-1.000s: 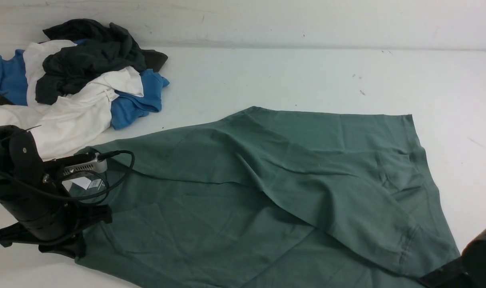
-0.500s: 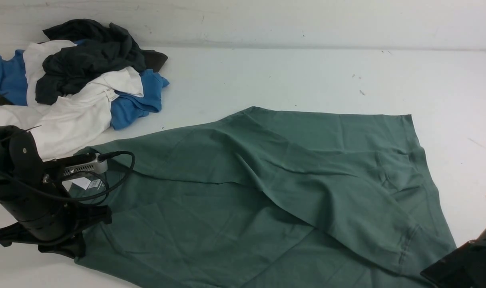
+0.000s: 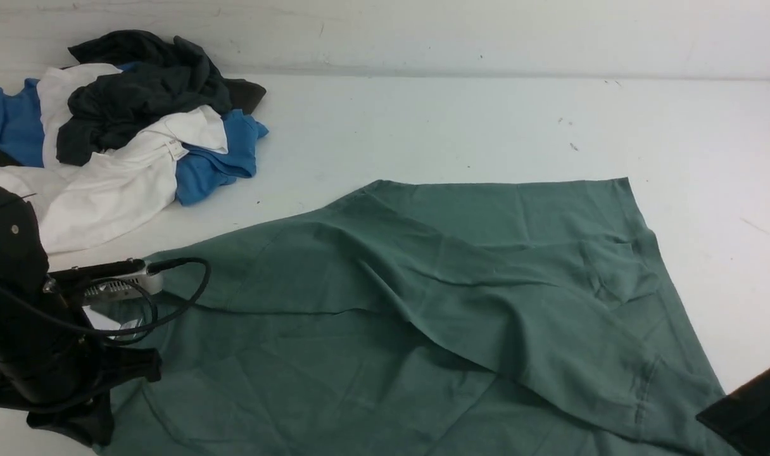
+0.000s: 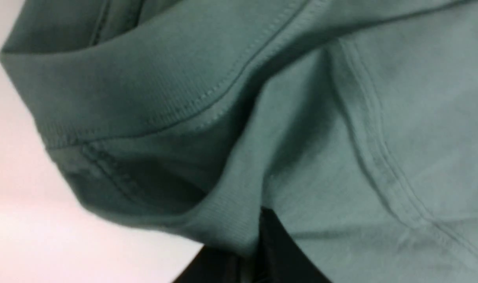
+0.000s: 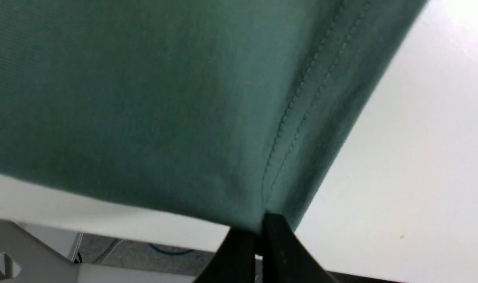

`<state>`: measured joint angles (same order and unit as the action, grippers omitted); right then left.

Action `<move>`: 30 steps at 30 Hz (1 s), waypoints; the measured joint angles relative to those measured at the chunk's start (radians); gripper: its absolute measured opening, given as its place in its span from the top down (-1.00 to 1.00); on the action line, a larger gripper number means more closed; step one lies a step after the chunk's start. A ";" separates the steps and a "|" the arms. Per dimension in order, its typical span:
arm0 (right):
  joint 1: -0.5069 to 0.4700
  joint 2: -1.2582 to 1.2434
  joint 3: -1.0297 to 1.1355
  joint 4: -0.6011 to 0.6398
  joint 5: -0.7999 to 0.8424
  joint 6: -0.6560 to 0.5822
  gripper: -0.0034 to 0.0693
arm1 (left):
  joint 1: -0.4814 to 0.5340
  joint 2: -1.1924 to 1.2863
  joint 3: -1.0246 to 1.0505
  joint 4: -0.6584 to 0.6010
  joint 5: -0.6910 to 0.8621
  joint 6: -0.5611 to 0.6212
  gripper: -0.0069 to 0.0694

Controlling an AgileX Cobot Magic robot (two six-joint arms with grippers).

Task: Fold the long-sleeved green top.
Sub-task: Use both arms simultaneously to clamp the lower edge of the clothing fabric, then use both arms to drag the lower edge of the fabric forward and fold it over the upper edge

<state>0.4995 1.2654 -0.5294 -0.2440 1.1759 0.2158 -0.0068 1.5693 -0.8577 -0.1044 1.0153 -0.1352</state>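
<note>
- The green top [image 3: 423, 304] lies spread out on the white counter [image 3: 486, 120]. It covers the near side, from close to the left edge almost to the near right corner.
- A long sleeve [image 3: 549, 329] lies slanted over the body of the top. Its cuff points to the near right corner.
- The left pincer [image 4: 254, 239] is closed. It pinches the green top at a ribbed, stitched edge, close to the counter's left edge.
- The right pincer [image 5: 258, 230] is closed too. It pinches a stitched hem of the green top by the near right corner.
- A pile of clothes [image 3: 119, 126], blue, white and dark, sits in the far left corner. The white one comes close to the green top.
</note>
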 joint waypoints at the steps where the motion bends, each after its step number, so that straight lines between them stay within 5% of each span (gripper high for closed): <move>1: 0.000 -0.007 0.001 0.000 0.000 0.001 0.90 | -0.003 -0.004 0.000 0.001 0.012 0.001 0.79; 7: 0.000 -0.168 -0.031 -0.048 0.028 0.054 0.90 | -0.022 -0.106 -0.001 0.005 0.075 0.003 0.79; 14: -0.100 -0.117 -0.308 -0.083 0.042 0.050 0.90 | -0.022 -0.145 -0.076 0.003 0.095 -0.010 0.79; 20: -0.235 0.117 -0.632 -0.035 0.055 -0.033 0.90 | -0.015 -0.096 -0.226 -0.052 0.116 -0.018 0.79; 30: -0.266 0.516 -1.128 -0.004 0.063 -0.088 0.90 | 0.086 0.121 -0.491 -0.219 0.136 -0.020 0.79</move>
<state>0.2331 1.7811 -1.6574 -0.2483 1.2387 0.1276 0.0789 1.6907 -1.3490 -0.3238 1.1515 -0.1549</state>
